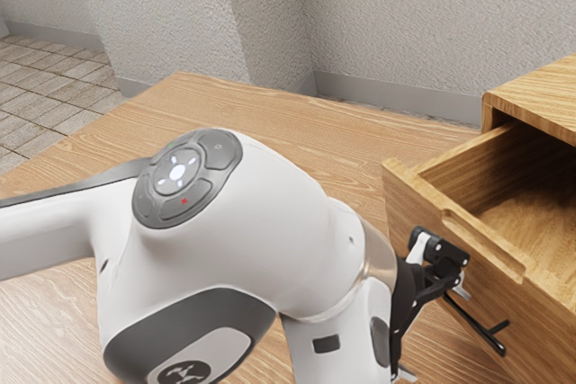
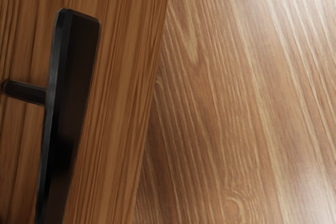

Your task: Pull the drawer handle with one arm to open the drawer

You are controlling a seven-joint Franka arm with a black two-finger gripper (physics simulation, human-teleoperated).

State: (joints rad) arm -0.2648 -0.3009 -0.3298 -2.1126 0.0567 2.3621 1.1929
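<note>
Rough, stippled grey walls (image 1: 405, 15) and a pale tiled floor (image 1: 45, 87) frame a broad table (image 1: 297, 132) of warm, straight-grained wood. Across it the glossy white arm (image 1: 243, 258), rounded and smooth, reaches low toward the exterior view's right, probably to put its hand level with the pull. On that side stands a boxy wooden cabinet (image 1: 540, 96), its drawer (image 1: 468, 222) standing well out, so the bare plank bottom shows and the task looks largely done. The black gripper (image 1: 445, 272) sits against the drawer's front, right at the handle (image 1: 477, 323), though whether it is clamped on the handle or spread cannot be told. The handle is a slim, flat black bar with squared-off ends, held off the veneer by a short post (image 2: 23, 92), which leaves room to hook behind it.
</note>
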